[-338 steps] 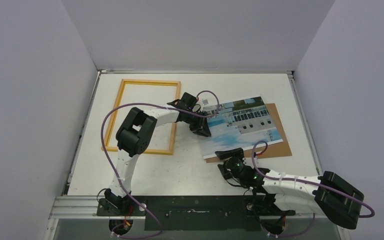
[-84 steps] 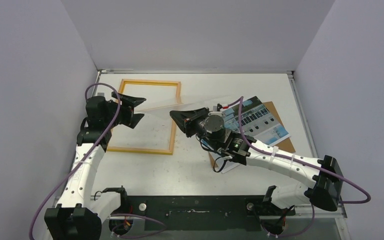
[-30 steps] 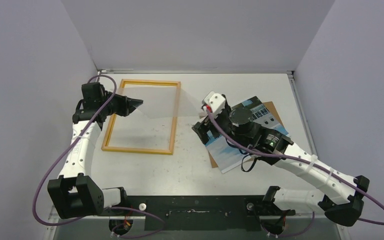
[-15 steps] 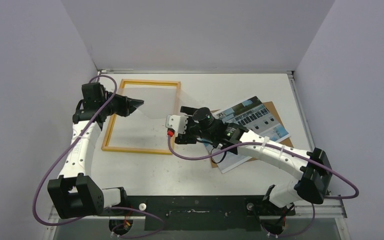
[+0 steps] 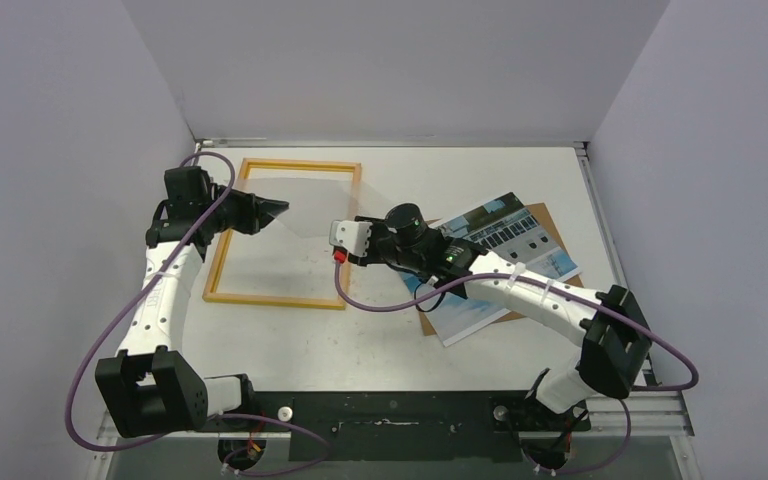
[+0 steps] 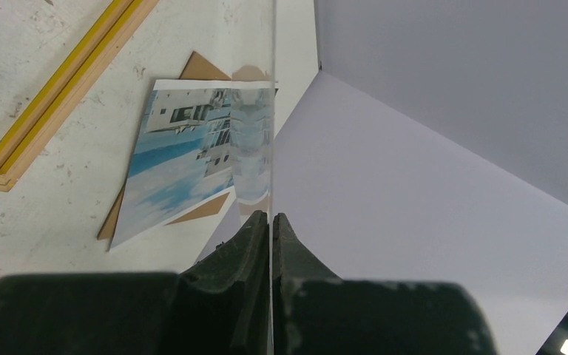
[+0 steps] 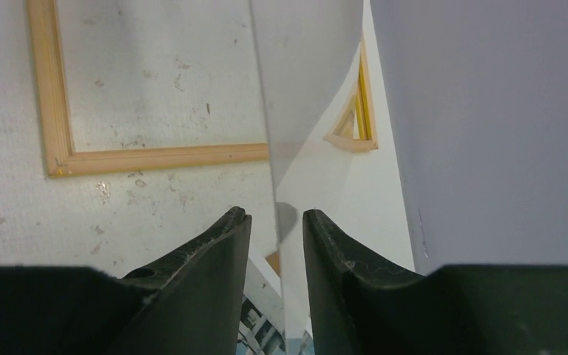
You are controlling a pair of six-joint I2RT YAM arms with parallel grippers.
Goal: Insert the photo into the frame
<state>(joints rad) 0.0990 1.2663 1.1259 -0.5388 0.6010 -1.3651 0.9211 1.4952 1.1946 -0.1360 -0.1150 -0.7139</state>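
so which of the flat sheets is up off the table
The clear pane: the left gripper is shut on its edge, holding it above the frame. The photo and brown board lie flat on the table.

On scuffed white counter (image 5: 360,340), right of centre, flat brown rectangular backing board (image 5: 558,232) lying mostly covered, only corners and edges showing. Toward the left, thin clear rectangular pane (image 5: 310,212) raised off the counter, tilted, mirroring surroundings.
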